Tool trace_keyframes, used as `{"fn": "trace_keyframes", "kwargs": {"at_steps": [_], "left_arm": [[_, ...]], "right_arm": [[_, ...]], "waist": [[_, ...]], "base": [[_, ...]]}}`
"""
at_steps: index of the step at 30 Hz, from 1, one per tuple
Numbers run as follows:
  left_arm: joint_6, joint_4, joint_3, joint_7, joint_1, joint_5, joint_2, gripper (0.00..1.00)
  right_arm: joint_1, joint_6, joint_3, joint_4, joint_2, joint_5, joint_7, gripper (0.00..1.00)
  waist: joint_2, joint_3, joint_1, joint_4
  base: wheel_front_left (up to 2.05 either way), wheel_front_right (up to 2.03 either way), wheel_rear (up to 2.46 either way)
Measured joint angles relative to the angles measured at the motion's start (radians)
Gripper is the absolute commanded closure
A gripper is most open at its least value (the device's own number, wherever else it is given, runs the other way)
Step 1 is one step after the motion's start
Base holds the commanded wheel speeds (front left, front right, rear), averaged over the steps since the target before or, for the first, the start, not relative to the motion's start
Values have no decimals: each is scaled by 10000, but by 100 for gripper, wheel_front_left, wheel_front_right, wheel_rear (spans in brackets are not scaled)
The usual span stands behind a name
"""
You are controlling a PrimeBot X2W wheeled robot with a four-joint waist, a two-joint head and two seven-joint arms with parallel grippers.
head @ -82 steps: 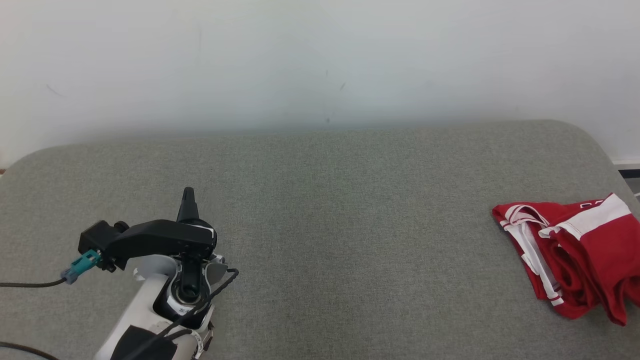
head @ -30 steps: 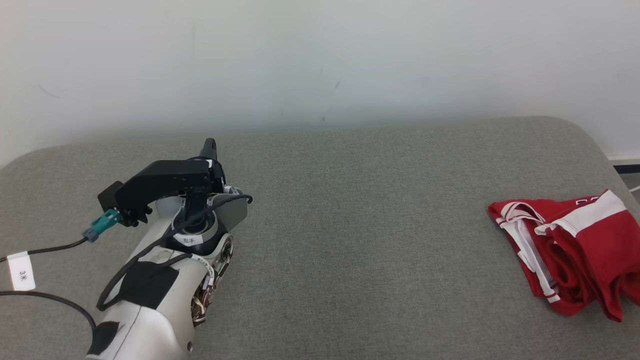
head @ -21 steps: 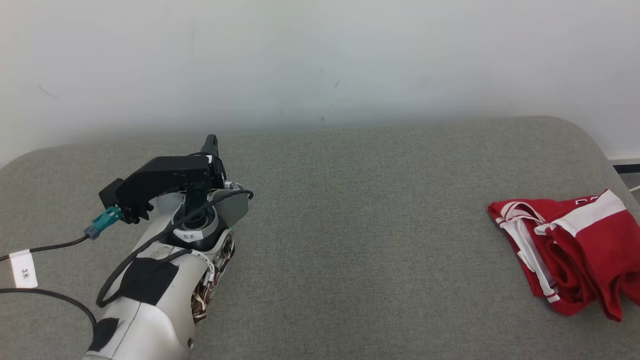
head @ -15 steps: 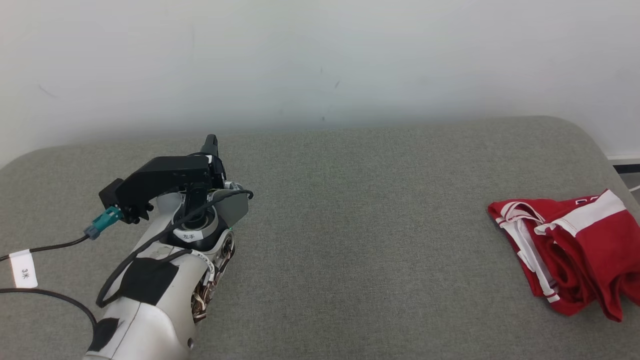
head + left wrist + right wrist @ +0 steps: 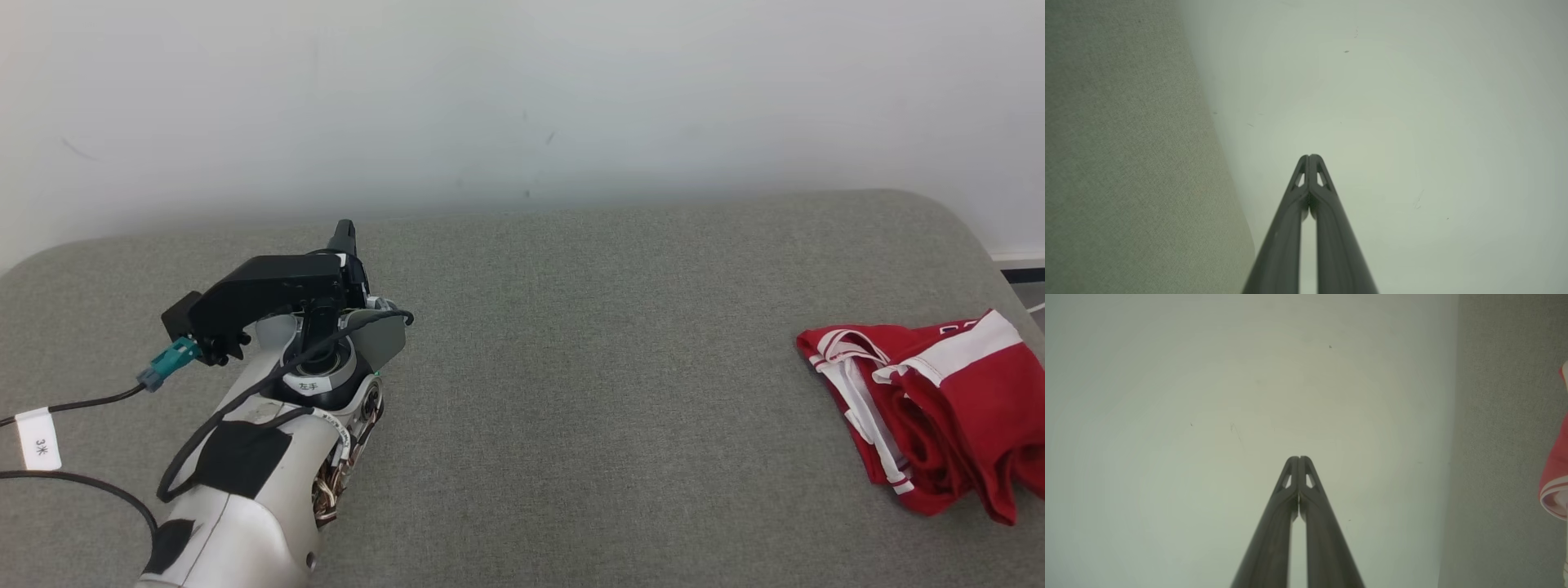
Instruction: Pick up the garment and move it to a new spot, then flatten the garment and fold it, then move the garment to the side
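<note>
Head view: we find the left gripper [image 5: 343,230], its two long dark fingers pressed together and holding nothing, raised over the left of the grey fabric-covered surface [image 5: 588,392]. It stands further up the surface than a few seconds ago and has been motionless for the last second. The folded red garment with white trim [image 5: 939,416] lies unmoved at the far right edge.

Left wrist view: the fingers meet tip to tip, facing the pale wall [image 5: 1412,102].

Right wrist view: the right gripper [image 5: 1299,459] is likewise closed and empty, with the garment at the right border.

We judge the task finished and the arms parked.
</note>
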Motion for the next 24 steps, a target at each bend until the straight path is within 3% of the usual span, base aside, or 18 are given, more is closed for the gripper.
{"fn": "trace_keyframes", "kwargs": {"at_steps": [24], "left_arm": [[0, 2, 0, 0, -1, 0, 0, 100]], "right_arm": [[-12, 0, -100, 0, 0, -144, 31, 100]], "waist": [[0, 1, 0, 0]], "base": [[0, 0, 0]]}}
